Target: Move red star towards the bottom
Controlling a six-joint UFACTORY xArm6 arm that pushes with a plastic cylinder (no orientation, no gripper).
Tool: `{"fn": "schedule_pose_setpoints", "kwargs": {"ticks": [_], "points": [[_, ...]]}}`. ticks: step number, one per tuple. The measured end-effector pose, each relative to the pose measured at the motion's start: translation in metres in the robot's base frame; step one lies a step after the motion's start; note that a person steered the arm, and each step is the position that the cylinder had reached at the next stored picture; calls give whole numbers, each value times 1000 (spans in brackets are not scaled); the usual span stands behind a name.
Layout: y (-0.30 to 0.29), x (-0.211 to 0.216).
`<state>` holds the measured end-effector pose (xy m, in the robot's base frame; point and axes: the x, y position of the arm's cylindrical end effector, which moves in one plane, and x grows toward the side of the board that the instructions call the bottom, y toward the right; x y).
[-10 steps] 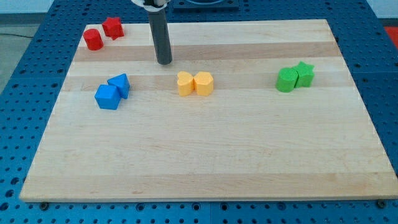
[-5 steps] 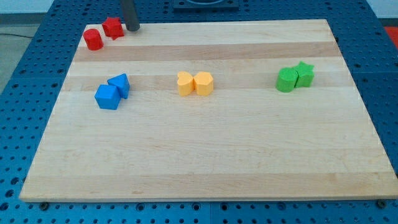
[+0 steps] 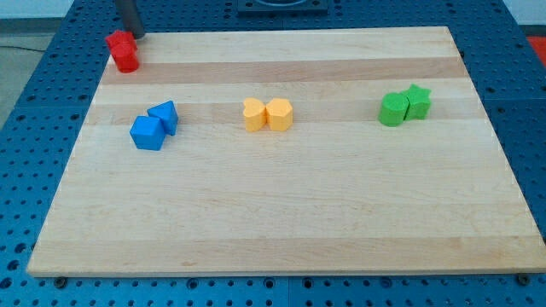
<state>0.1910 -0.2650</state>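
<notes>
The red star (image 3: 119, 41) sits at the board's top left corner, pressed against the top of the red cylinder (image 3: 127, 60). The two red blocks overlap in the view, so their outlines are hard to separate. My tip (image 3: 134, 36) is at the star's upper right side and seems to touch it. The rod rises out of the view's top edge.
Two blue blocks (image 3: 153, 125) lie at the left, two yellow blocks (image 3: 267, 114) in the middle, and a green cylinder (image 3: 393, 110) with a green star (image 3: 417, 101) at the right. The wooden board (image 3: 281, 222) lies on a blue pegboard table.
My tip moved from the board's middle top up and left, then swept left along the top edge. It pushed the red star left onto the red cylinder.
</notes>
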Motion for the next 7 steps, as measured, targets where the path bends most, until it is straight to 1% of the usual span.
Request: {"fn": "schedule_pose_setpoints", "kwargs": {"ticks": [2, 3, 6, 7], "points": [[-40, 2], [-40, 13], [-10, 102], [-6, 117]]}}
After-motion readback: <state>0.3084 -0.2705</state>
